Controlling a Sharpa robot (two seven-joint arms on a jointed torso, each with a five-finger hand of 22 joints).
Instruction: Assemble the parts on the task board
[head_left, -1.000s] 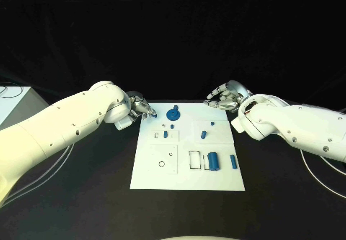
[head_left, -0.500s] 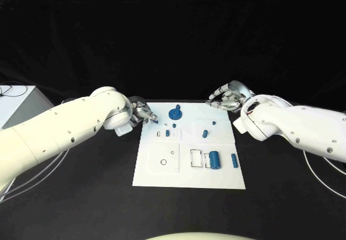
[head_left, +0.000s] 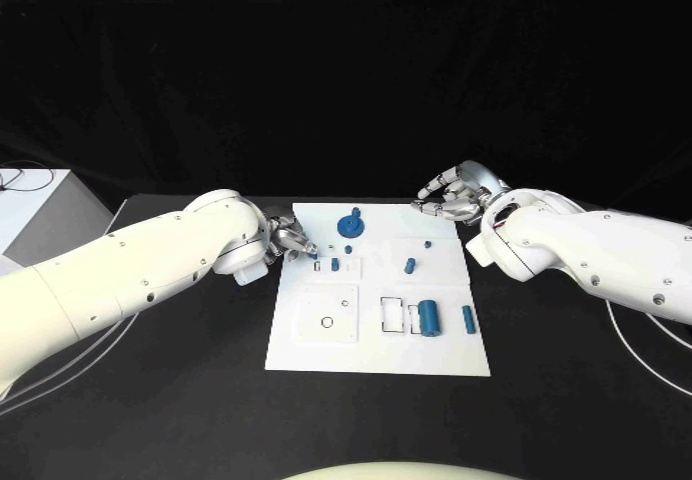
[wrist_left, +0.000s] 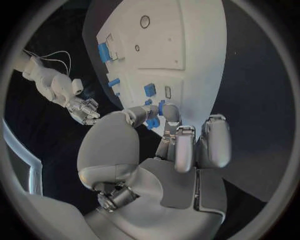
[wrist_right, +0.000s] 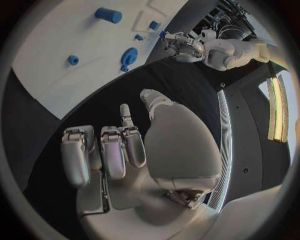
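Left robot hand (head_left: 293, 243) pinches small blue part (wrist_left: 160, 107) over task board (head_left: 378, 350) left edge, mid-table. Right robot hand (head_left: 451, 200) curled, holding nothing, off far corner. Part likely light, rigid, slippery; grip sides.

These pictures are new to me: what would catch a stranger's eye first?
Probably the white task board in the middle of the black table, dotted with small blue parts such as the blue cylinder lying toward its near right. Next, the two silver hands: the left hand pinches a small blue part over the board's left edge, and the right hand hovers by its far right corner.
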